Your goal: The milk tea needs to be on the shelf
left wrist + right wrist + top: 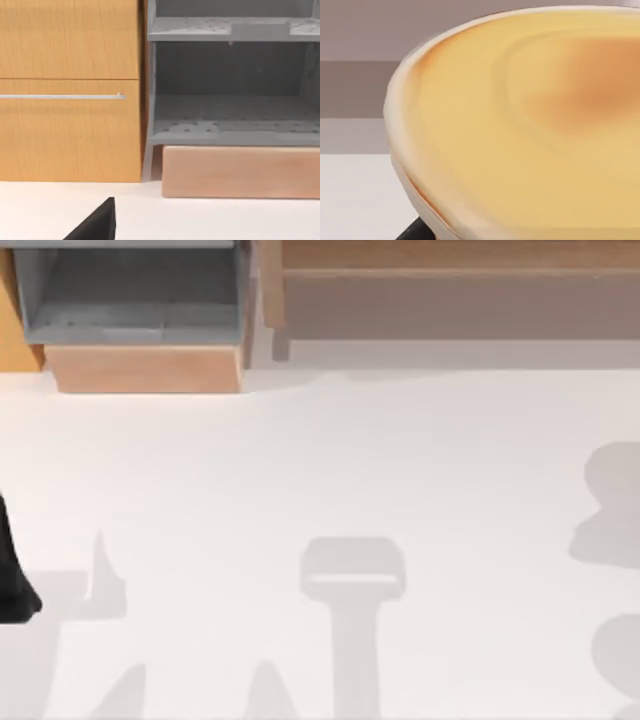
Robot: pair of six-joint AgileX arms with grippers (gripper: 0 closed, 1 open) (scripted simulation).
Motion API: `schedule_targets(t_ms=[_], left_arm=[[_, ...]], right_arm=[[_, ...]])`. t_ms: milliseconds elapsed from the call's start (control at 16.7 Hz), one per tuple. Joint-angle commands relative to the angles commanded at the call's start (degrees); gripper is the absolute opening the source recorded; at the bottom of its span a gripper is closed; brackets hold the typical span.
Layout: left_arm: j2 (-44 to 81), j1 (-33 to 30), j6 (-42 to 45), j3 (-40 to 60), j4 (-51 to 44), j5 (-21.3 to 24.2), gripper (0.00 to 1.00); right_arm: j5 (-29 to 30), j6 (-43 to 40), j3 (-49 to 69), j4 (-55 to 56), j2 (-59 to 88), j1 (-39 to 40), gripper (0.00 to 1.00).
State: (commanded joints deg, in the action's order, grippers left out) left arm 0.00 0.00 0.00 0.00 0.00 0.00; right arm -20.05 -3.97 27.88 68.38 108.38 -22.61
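The milk tea (530,125) sits very close in the right wrist view as a wide, pale-rimmed disc of tan and yellow. My right gripper (415,232) is a dark edge pressed against the cup's lower rim, shut on it. The shelf (135,305) is a grey open unit on a light wooden base at the table's far left. The left wrist view faces the shelf (230,120), showing two bare grey levels. My left gripper (95,227) is a black tip low in that view, and its arm (15,580) rests at the table's left edge.
A wooden cabinet (70,90) with a thin metal handle (62,96) stands beside the shelf. A long wooden unit (450,290) runs along the far edge to the right. Grey shadows lie across the white table (320,460).
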Motion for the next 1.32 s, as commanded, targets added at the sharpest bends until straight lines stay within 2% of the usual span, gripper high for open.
schedule_targets(t_ms=[240,540,1320], left_arm=[[0.00,0.00,0.00,0.00,0.00,0.00,1.00],[0.00,0.00,0.00,0.00,0.00,0.00,1.00],[0.00,0.00,0.00,0.00,0.00,0.00,1.00]], right_arm=[[1.18,0.07,4.40,0.12,-3.01,0.53,0.00],[4.33,0.66,14.64,-6.72,-6.77,3.23,0.00],[15.20,3.39,42.12,-44.00,-7.32,16.48,0.00]])
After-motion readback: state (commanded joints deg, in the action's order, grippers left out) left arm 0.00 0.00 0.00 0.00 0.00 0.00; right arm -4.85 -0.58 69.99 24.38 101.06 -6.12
